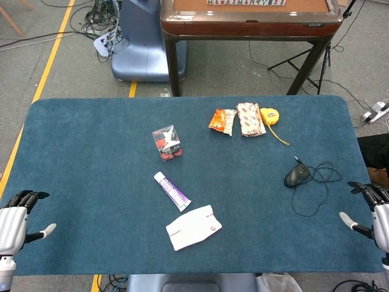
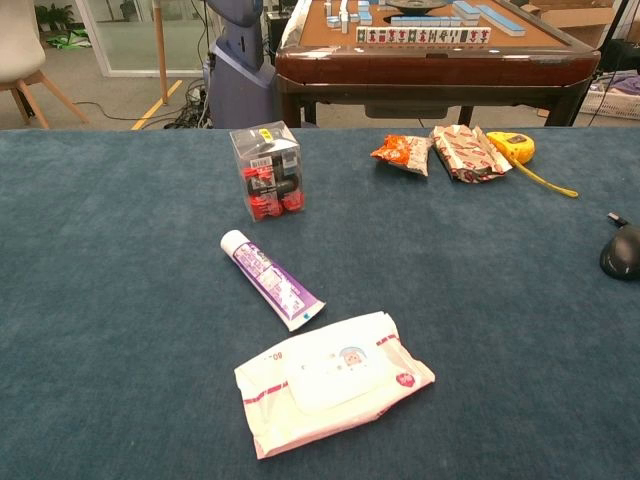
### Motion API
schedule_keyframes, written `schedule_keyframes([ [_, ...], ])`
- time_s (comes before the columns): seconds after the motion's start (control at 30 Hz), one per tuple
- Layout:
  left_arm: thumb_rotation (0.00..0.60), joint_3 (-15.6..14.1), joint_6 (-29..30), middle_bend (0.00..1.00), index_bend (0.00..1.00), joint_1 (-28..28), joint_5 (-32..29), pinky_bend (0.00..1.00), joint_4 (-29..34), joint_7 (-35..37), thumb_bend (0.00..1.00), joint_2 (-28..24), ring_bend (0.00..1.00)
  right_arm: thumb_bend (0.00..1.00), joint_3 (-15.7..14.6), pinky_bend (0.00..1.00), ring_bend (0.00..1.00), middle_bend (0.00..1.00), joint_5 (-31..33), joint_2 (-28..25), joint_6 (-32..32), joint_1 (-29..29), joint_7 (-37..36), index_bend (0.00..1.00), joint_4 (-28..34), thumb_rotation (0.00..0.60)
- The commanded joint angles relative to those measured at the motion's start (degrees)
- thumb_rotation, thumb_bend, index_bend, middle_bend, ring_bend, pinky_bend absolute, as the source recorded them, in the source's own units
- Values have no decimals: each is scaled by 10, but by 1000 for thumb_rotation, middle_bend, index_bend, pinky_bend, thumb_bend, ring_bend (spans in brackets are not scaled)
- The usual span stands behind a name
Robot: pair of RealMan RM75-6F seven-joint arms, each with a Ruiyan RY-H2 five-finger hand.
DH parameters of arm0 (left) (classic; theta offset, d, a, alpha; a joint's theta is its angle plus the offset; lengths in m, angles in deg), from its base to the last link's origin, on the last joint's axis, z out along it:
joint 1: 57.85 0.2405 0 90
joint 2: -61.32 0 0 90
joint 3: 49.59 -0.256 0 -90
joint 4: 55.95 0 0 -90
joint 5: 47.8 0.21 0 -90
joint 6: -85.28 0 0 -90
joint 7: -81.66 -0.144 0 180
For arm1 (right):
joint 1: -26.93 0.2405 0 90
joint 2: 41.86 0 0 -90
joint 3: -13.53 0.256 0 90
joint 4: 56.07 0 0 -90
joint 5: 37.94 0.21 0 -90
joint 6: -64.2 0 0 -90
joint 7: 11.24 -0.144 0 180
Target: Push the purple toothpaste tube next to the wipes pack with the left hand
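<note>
The purple tube (image 1: 172, 191) lies diagonally on the blue table (image 1: 91, 152), its crimped end just beside the upper corner of the wipes pack (image 1: 193, 227). A clear box (image 1: 167, 143) stands near beyond the tube's cap. The left hand (image 1: 13, 221) hangs at the table's left edge, fingers apart, holding nothing, well apart from the tube. The right hand (image 1: 375, 210), likewise spread and empty, sits at the right edge near the mouse (image 1: 297, 176).

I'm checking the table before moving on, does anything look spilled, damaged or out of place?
Nothing stands out. The purple toothpaste tube lies intact beside the wipes pack, and nothing has spilled.
</note>
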Motion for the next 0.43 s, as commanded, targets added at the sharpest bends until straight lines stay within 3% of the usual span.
schedule_keyframes([
  [0.03, 600, 6, 1, 347, 376, 14, 11, 370, -20, 4, 0, 5, 222, 0, -1, 363, 304, 425, 1, 1, -1, 0, 1, 298, 0, 600],
  [0.13, 600, 7, -9, 337, 422, 25, 20, 375, -42, 22, 0, 6, 222, 0, -2, 363, 304, 425, -1, 0, 2, 0, 3, 298, 0, 600],
  [0.43, 600, 23, -51, 333, 412, 38, 16, 399, -65, 42, 0, -4, 230, 0, 0, 363, 304, 424, -2, -1, 9, 1, 4, 298, -1, 600],
])
